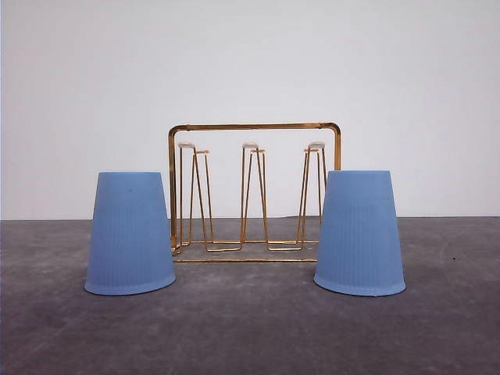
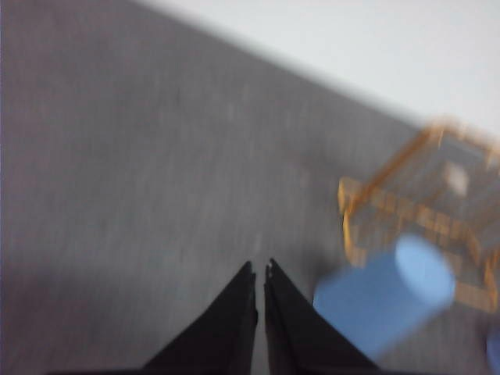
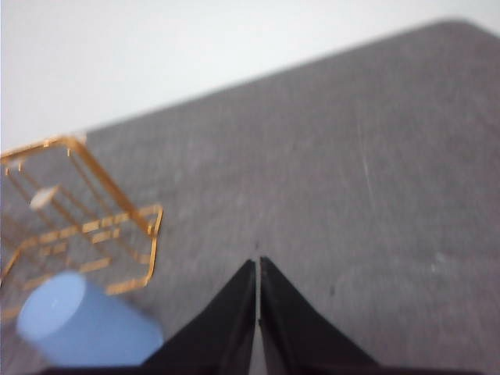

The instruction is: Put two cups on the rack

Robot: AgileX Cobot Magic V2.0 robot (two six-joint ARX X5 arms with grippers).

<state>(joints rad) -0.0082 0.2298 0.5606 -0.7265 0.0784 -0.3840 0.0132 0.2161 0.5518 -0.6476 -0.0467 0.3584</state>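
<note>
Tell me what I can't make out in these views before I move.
- Rack, front view: its lower corners sit behind the left cup and right cup.
- Left wrist view: motion blur smears the rack and cup; prongs unreadable.
- Right wrist view: the cup is cut off by the frame edge and the right gripper.
- Left gripper: only its fingertips are in frame.

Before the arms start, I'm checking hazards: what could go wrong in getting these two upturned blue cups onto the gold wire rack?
1. Both light-blue ribbed plastic cups, left and right, stand mouth-down and taper upward, so a pinch may slide off.
2. The gold wire rack looks light; a cup catching a narrow white-tipped prong could shove it.
3. The left gripper and right gripper are shut and must open first.
</note>
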